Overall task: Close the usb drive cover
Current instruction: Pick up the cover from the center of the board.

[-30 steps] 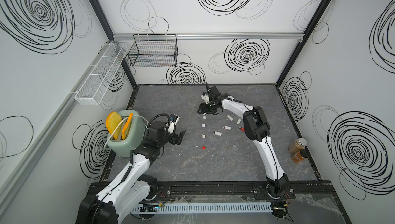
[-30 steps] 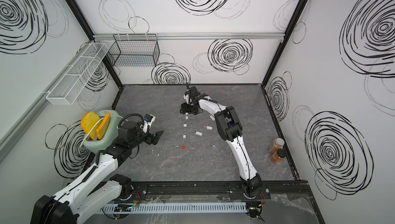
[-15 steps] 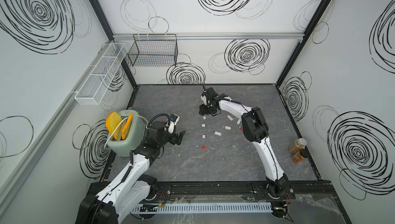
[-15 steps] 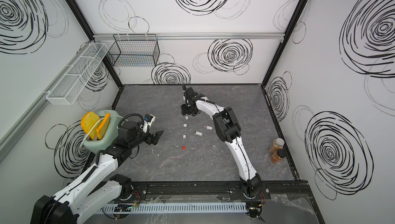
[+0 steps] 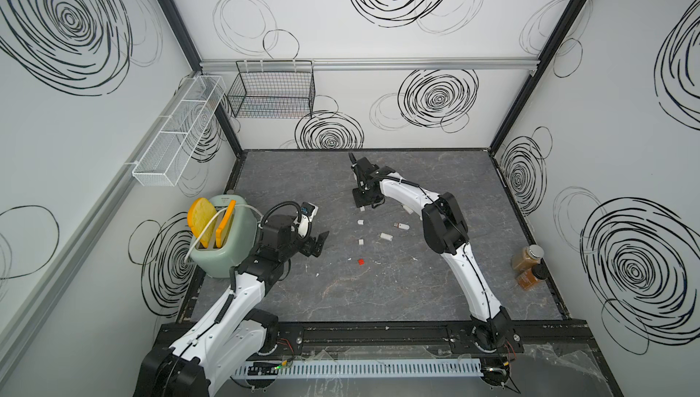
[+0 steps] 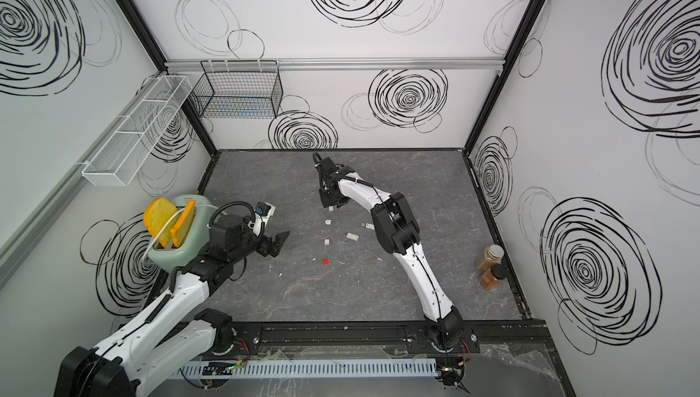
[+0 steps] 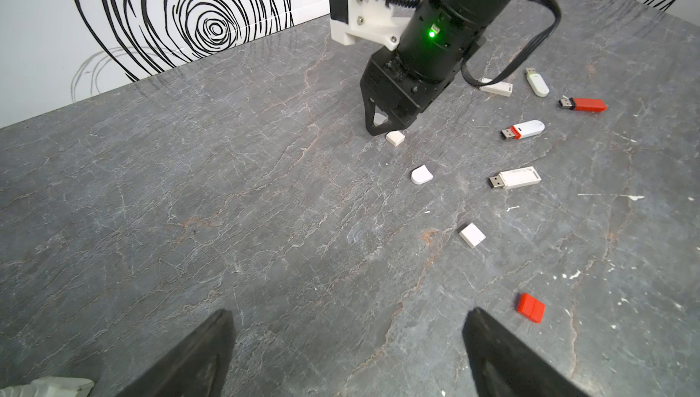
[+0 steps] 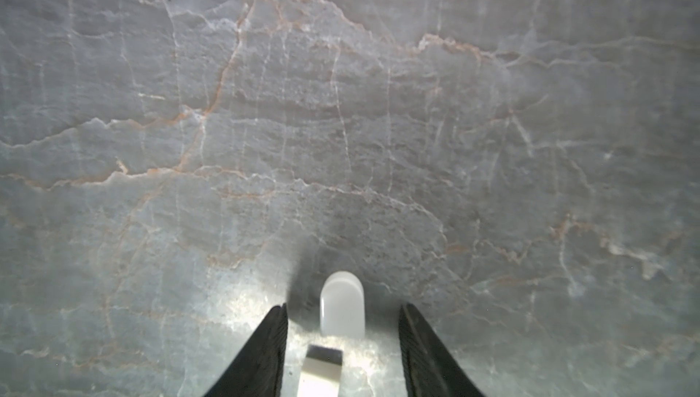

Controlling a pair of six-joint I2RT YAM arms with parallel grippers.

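Several uncapped usb drives lie on the grey table, among them a white rectangular one [image 7: 515, 178], a white one with a red collar [image 7: 524, 130] and a red one [image 7: 583, 104]. Loose covers lie nearby: a rounded white cover [image 7: 421, 174], a square white cover [image 7: 472, 235] and a red cover [image 7: 531, 307]. My right gripper [image 8: 342, 306] [image 5: 360, 204] points down at the table, open. A round-ended white cover [image 8: 342, 306] lies between its tips with gaps on both sides. A cream cover [image 8: 322, 372] [image 7: 395, 137] lies beside it. My left gripper [image 7: 346, 313] [image 5: 318, 243] hovers wide open and empty.
A green toaster [image 5: 223, 240] holding yellow slices stands at the table's left edge by the left arm. Two spice jars [image 5: 528, 268] stand at the right edge. A black wire basket [image 5: 272, 96] and a white wire rack [image 5: 178, 137] hang on the walls.
My right gripper has come down closer to the table over the covers and its jaws have narrowed. The left arm has not moved.
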